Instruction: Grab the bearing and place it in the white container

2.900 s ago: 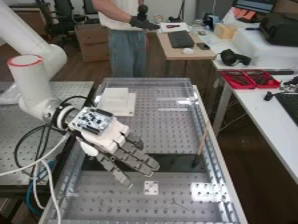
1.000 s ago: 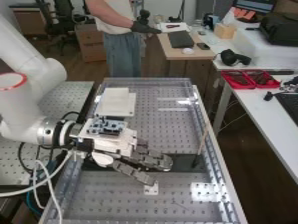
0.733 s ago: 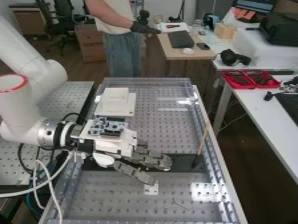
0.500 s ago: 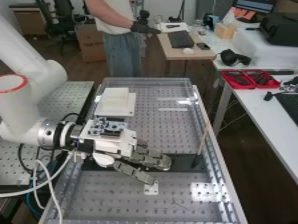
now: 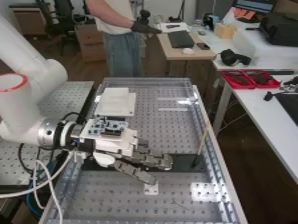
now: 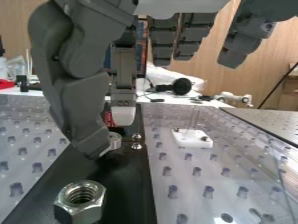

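Note:
The hand (image 5: 120, 145) is over the middle of the bench in the high view, its fingers extended towards the dark strip. In the wrist view, the hand (image 6: 76, 100) has its thumb hanging low and a pale-tipped finger beside it. A small silver ring, likely the bearing (image 6: 115, 140), sits on the black strip close by the thumb's tip, which partly covers it. The finger's pale tip is slightly above the ring, and the fingers look relaxed, not curled round it. A white square container (image 5: 114, 103) lies on the bench behind the hand.
A large hex nut (image 6: 80, 201) stands on the black strip (image 6: 123, 185). A small white block (image 5: 151, 188) lies on the perforated plate near the fingertips. Towards the right rail leans a thin brown stick (image 5: 202, 142). Red trays (image 5: 249, 79) are on the side table.
Since the earliest frame the arm has come lower and the hand has turned to point more to the right of the high view. Over the last second it has barely moved.

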Controlling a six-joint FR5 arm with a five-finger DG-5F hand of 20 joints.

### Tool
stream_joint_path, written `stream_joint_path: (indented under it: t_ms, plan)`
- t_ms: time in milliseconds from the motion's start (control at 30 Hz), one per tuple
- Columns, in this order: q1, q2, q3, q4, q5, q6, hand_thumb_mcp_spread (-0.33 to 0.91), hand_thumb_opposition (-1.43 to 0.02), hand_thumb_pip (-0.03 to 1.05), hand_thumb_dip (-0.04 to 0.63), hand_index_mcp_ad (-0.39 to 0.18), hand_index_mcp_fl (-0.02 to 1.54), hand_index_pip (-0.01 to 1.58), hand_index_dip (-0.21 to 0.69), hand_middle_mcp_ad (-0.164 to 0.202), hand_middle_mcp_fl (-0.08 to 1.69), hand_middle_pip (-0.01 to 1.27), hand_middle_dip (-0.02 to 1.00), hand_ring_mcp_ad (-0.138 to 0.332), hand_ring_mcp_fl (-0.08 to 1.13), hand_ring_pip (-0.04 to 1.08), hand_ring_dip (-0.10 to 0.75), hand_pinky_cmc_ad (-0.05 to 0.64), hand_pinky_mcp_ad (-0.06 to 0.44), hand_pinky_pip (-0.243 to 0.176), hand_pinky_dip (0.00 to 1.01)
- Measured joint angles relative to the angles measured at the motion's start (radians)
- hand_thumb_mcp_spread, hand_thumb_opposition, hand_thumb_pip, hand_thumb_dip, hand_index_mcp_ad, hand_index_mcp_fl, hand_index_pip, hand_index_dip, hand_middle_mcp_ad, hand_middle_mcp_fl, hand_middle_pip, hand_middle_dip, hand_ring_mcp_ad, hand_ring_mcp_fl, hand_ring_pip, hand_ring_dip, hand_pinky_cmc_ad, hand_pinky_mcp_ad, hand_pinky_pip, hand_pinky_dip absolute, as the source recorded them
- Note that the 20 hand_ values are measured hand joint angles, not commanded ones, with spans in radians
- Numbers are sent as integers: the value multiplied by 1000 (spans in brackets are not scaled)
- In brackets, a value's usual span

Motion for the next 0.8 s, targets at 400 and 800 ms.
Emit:
stream_joint_path:
  t_ms: [400, 800]
  plan:
    - [-4, -12, 11, -18, -5, -14, 525, -866, 461, 281, -117, 218, 1306, 314, 75, 12, 141, 93, 37, 2, 80, -23, 367, 248, -105, 138]
    - [-3, -10, 6, -20, -10, -7, 527, -860, 476, 291, -117, 250, 1302, 314, 72, 12, 141, 93, 37, 2, 80, -23, 367, 248, -105, 141]
